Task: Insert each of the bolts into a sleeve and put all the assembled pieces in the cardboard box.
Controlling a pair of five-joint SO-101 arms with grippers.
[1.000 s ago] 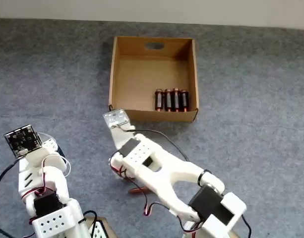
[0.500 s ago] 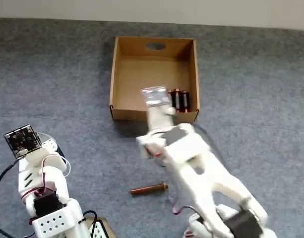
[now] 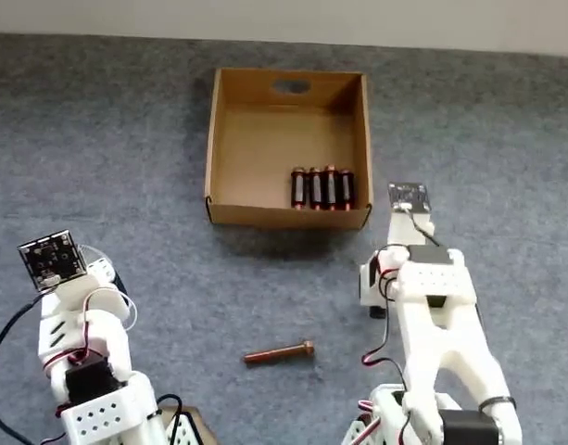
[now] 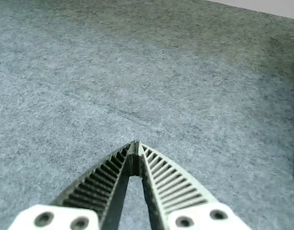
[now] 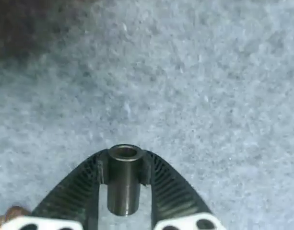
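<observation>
Copper-coloured, the bolt point(image 3: 279, 352) lies flat on the carpet between my arms, long axis crosswise, nearer my right gripper point(image 5: 123, 160), which clamps a dark sleeve point(image 5: 123, 187), than my left gripper point(image 4: 135, 145), closed on nothing.

grey carpeted table point(image 3: 98, 148), cardboard box point(image 3: 212, 139), loose bolt point(image 3: 278, 352)

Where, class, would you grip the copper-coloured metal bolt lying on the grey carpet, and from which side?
Probably mid-shank, coming straight down from above and closing across its length. The copper-coloured metal bolt lies flat on the grey carpet, slim and round, with its head at one end and nothing close beside it.
</observation>
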